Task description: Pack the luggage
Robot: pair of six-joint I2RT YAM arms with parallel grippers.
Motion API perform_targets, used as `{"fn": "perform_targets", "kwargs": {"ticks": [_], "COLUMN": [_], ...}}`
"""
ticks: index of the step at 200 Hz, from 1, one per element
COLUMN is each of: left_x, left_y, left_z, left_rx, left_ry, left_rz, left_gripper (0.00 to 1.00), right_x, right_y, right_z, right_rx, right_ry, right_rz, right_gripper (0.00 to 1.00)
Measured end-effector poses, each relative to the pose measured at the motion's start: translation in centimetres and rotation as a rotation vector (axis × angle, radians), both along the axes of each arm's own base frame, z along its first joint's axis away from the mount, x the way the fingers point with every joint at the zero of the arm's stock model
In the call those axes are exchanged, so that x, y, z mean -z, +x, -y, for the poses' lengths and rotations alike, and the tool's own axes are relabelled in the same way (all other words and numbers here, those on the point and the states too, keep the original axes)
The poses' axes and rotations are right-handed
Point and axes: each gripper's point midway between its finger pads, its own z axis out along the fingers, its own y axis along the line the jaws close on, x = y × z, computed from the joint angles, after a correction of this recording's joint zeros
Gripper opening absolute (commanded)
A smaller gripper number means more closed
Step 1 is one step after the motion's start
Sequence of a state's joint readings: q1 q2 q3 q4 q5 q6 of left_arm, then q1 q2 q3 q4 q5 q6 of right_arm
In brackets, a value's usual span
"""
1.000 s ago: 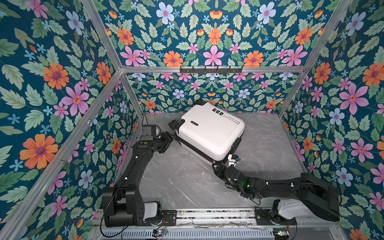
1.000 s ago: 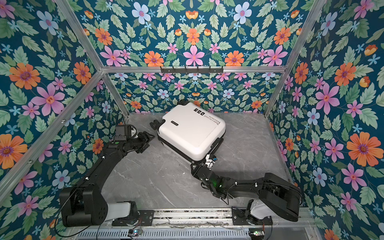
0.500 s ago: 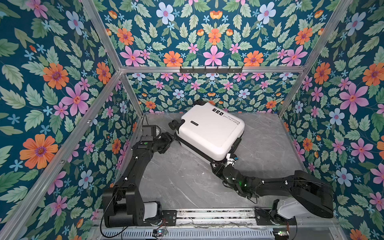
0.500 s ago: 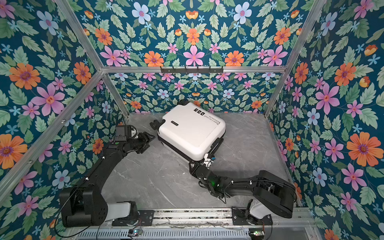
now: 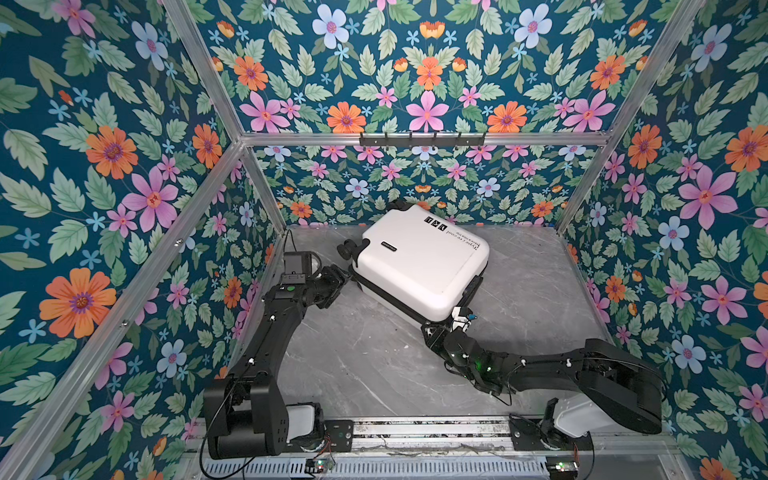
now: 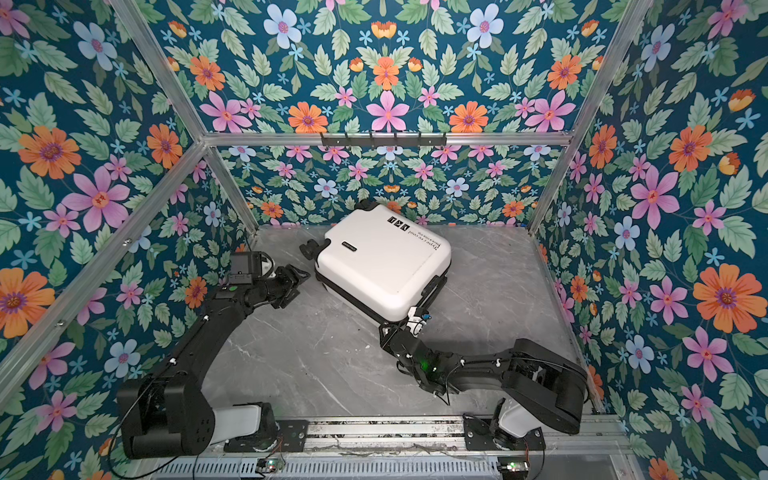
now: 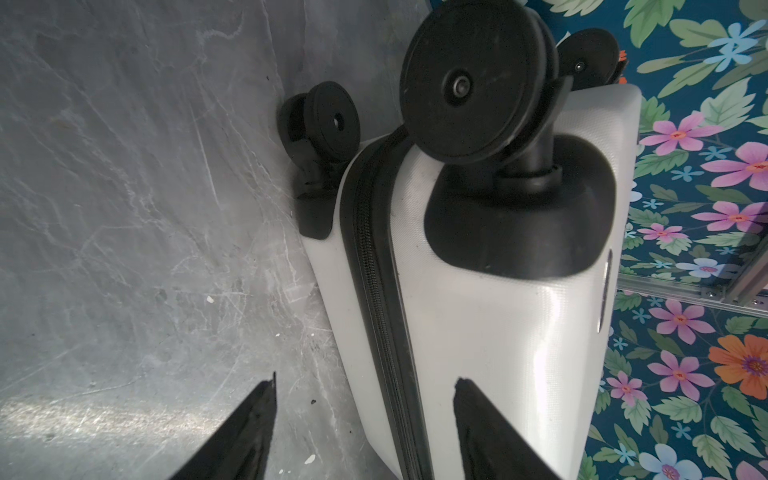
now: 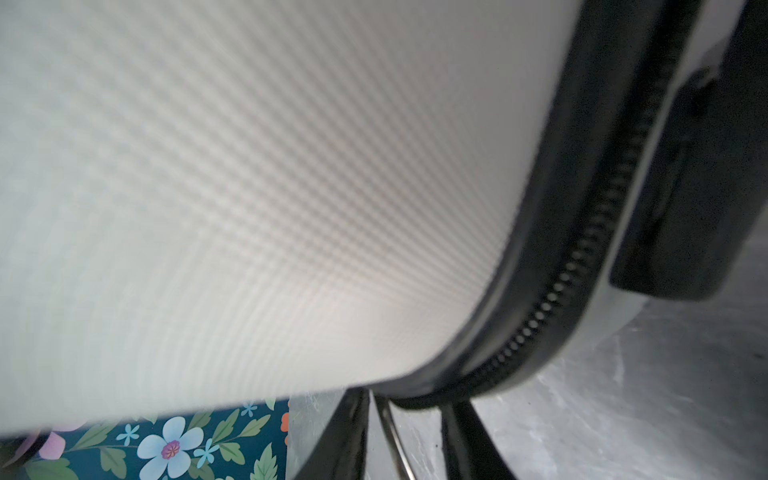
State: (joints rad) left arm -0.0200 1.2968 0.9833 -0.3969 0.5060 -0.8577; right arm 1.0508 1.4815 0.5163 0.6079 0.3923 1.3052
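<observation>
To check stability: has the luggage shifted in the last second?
No. In both top views the luggage keeps the same position and angle relative to the back wall.

Finely textured white hard shell of the luggage (image 8: 249,187) fills most of the frame, its black zipper band (image 8: 552,291) curving round a corner. Below, the right gripper (image 8: 405,444) shows two black fingers (image 8: 345,440) slightly apart, a thin metal strip (image 8: 392,436) between them, over grey marbled tabletop (image 8: 665,395).

Bright, even overhead light, sharp in both top views; glare on the table (image 7: 62,411) in the left wrist view; blurred on the luggage (image 8: 249,166) in the right wrist view
</observation>
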Motion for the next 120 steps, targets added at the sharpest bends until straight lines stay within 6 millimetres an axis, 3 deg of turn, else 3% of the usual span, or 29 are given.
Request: {"fn": "perform_targets", "kwargs": {"ticks": [36, 73, 120], "left_x": [0.0, -0.3, 0.0], "left_y": [0.0, 0.2, 2.1], "left_z": [0.0, -0.4, -1.9], "left_rx": [0.0, -0.014, -0.128], "left_ry": [-0.001, 0.011, 0.005], "left_rz": [-0.001, 0.002, -0.007], "left_gripper": [0.71, 0.71, 0.72], "right_x": [0.0, -0.7, -1.0], "right_y": [0.2, 0.7, 0.8], "right_z": [0.2, 0.0, -0.3], "right_rx": [0.007, 0.017, 0.017], "right_ry": [-0.008, 0.006, -0.018], "right_rz": [-0.004, 0.008, -0.008], "right_gripper": [0.18, 0.0, 0.0]}}
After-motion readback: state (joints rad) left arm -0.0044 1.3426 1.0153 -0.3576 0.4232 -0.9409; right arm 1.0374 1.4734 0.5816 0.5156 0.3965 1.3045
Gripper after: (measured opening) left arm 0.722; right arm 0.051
